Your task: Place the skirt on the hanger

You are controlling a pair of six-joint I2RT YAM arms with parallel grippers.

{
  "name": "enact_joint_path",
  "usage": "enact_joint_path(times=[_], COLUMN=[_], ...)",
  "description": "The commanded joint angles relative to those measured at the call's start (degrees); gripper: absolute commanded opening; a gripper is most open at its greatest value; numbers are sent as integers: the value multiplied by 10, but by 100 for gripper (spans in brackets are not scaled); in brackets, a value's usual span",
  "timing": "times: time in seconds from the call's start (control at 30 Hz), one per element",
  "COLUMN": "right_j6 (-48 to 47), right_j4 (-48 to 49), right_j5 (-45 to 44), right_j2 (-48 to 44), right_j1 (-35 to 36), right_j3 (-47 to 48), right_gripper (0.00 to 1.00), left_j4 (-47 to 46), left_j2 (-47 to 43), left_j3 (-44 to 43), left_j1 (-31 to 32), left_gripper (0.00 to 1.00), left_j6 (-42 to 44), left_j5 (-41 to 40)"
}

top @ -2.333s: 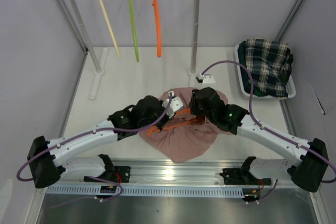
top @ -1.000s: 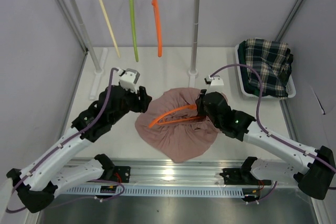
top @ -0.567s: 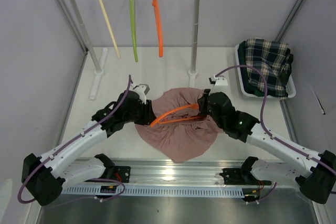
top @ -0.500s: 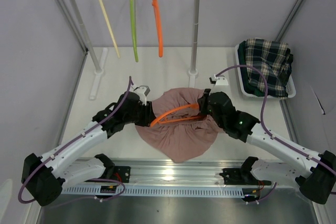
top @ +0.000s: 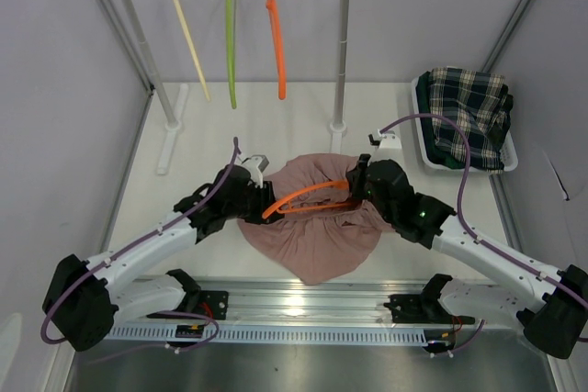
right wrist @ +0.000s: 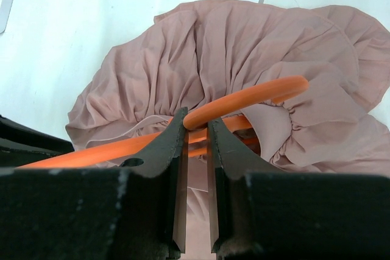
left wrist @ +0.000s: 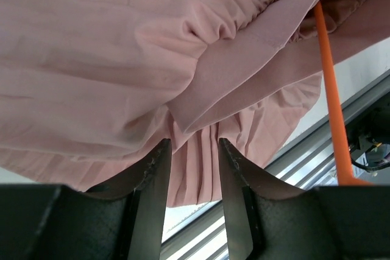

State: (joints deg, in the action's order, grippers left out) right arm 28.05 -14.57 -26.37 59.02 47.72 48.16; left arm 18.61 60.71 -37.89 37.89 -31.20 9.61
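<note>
At table centre, between the arms: skirt (top: 317, 236) in a pink heap, hanger (top: 308, 192) laid across its top. Pins the hanger with the right gripper (right wrist: 196, 120), fingers closed on the orange bar. Noses the left gripper (left wrist: 194, 144) up to the waistband (left wrist: 244, 59) fold, fingers partly apart with cloth at the tips; cannot tell whether biting or merely straddling. Looks like the threading step: getting the waistband over the hanger's end nearest the left arm, not yet done. Next, probably: secure a firm pinch on the band alone, not the pleats beneath, then draw it outward over the hanger while steadying the bar on the right.
</note>
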Motion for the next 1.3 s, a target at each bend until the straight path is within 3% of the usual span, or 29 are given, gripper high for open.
enact_joint_path(times=[0.0, 0.47, 0.57, 0.77, 1.27], right_j6=[30, 30, 29, 23, -12], right_j4=[-6, 9, 21, 55, 134], right_j5=[11, 13, 12, -13, -137], right_j2=[-1, 0, -1, -5, -1], right_j1=[-4, -10, -11, -11, -3], right_j3=[-11, -18, -25, -52, -131], right_gripper=[0, 0, 0, 0, 0], left_j4=[-52, -93, -98, -89, -3], left_j2=[9, 62, 64, 57, -21], left_j3=[2, 4, 9, 3, -17], left_j1=[8, 32, 32, 32, -2], left_gripper=[42, 38, 29, 1, 0], left_j6=[-15, -15, -16, -11, -11], left_j5=[-10, -93, -93, -90, -64])
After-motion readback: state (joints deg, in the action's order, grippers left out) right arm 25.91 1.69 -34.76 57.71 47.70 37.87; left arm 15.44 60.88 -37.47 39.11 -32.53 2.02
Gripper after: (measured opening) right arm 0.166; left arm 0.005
